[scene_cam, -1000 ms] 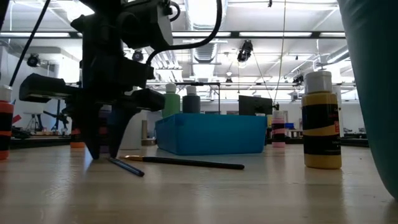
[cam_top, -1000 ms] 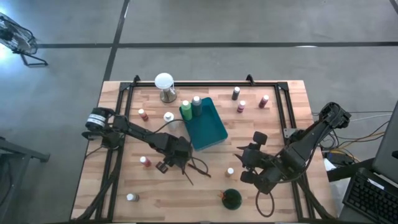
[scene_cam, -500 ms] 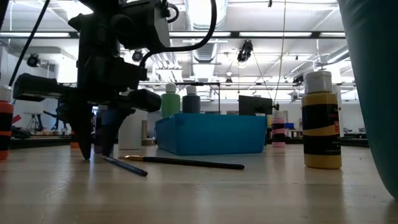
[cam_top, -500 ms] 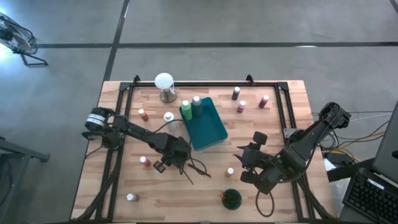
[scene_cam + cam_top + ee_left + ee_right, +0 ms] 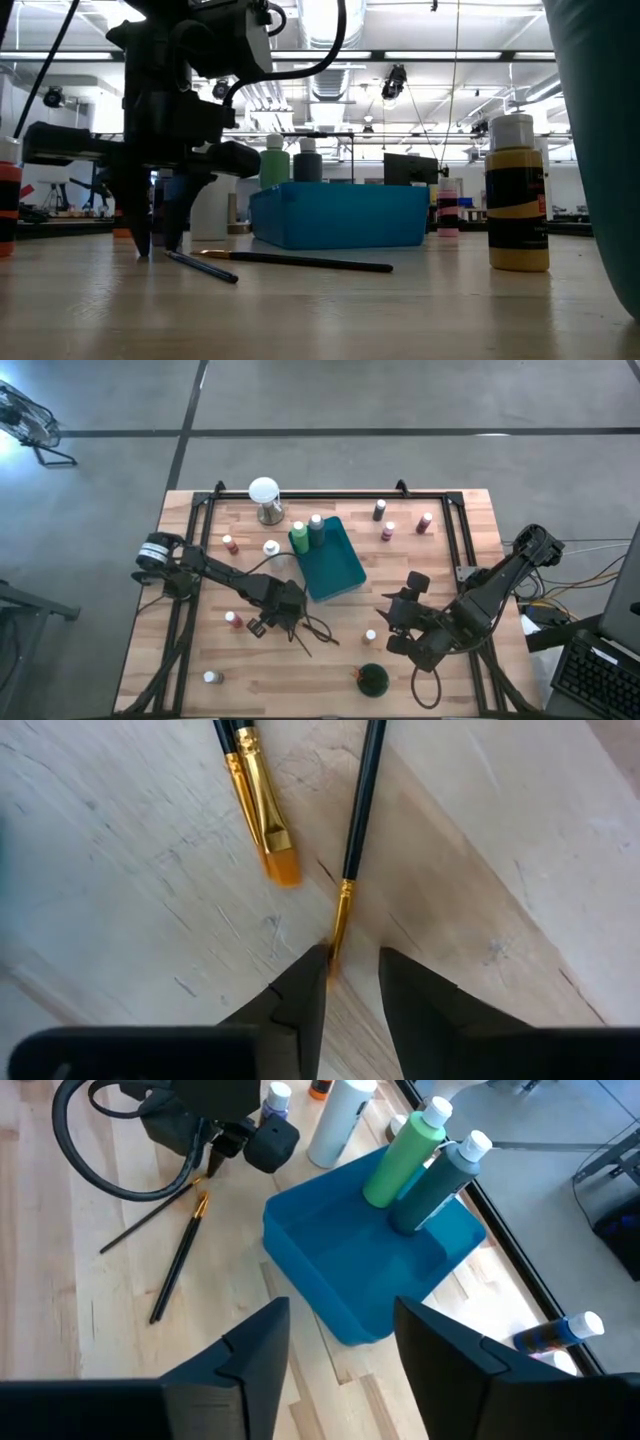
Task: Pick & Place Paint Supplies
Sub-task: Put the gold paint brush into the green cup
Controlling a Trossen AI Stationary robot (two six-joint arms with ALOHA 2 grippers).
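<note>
Three thin dark-handled brushes lie on the table in front of the teal tray. In the left wrist view two brushes have orange bristles, and the other points its gold ferrule between my fingers. My left gripper is open and points down, with its tips low at the table. My right gripper is open and hovers right of the brushes, near a yellow bottle. Two green bottles stand at the tray's far-left corner. Small bottles stand scattered about. My left gripper comes from above, pointing down, one fingertip on either side of the dark brush's ferrule end. The brush lies flat on the table. Whether a finger touches it I cannot tell.
A white globe on a metal base stands at the far edge. Small bottles stand on the left, near left and far right. A dark green cup sits at the near edge. A black frame borders the table.
My left gripper has shifted a little toward the table's left, staying low over the brush ends. The right arm has kept still.
</note>
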